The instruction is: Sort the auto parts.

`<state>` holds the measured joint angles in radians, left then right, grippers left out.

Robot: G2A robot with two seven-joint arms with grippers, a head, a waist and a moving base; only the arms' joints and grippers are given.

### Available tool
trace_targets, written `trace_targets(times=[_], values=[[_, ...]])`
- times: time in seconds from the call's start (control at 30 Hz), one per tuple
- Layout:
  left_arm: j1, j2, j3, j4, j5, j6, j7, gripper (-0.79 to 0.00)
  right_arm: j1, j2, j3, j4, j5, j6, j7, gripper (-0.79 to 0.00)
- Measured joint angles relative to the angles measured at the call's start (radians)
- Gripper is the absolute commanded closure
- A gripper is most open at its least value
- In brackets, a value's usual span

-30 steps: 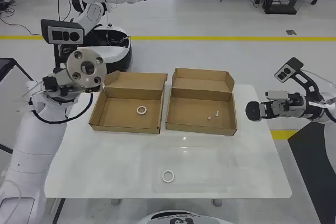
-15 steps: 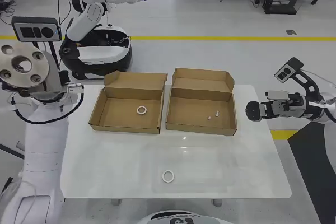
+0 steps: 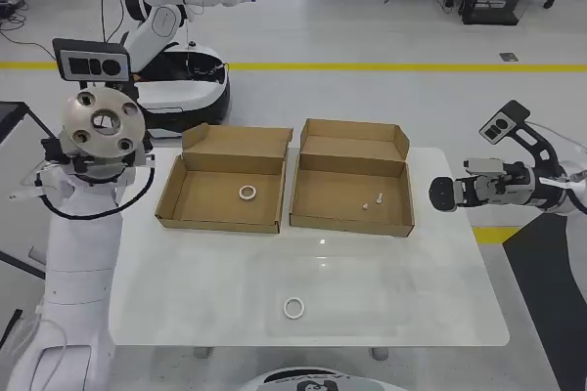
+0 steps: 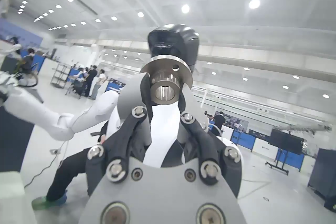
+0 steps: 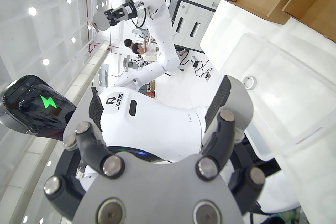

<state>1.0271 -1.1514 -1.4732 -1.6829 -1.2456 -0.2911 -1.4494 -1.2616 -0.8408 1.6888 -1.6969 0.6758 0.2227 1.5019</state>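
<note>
hub [image 4: 165, 80] of bright metal, flanged, ribbed, hollow

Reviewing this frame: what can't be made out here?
Top view: the flanged metal part hides the fingers of the left gripper behind its disc.
Top view: the small white pieces in the right box are too small to identify.
Right wrist view: that box's inside is cut off by the picture edge.

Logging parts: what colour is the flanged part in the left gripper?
Silvery metal; the flanged part shows best in the left wrist view.
</note>
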Motion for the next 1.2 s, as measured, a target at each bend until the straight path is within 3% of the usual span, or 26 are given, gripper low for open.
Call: trace_targets(times=[0.4, 0.57, 0.9, 1.2], values=[[0.022, 0.014, -0.004, -0.032, 0.28, 0.033, 0.022, 0.0, 0.0, 0.0, 0.0, 0.0, 0.0, 0.0, 0.0, -0.785], [0.031, 0.01, 0.005, -0.041, 0.21, 0.041, 0.027, 0.0, 0.0, 0.0, 0.0, 0.0, 0.0, 0.0, 0.0, -0.785], [0.049, -0.014, 0.027, -0.036, -0.129, 0.055, 0.028, 0.0, 0.0, 0.0, 0.0, 0.0, 0.0, 0.0, 0.0, -0.785], [0.052, -0.018, 0.022, -0.035, -0.087, 0.064, 0.018, 0.0, 0.0, 0.0, 0.0, 0.0, 0.0, 0.0, 0.0, -0.785]])
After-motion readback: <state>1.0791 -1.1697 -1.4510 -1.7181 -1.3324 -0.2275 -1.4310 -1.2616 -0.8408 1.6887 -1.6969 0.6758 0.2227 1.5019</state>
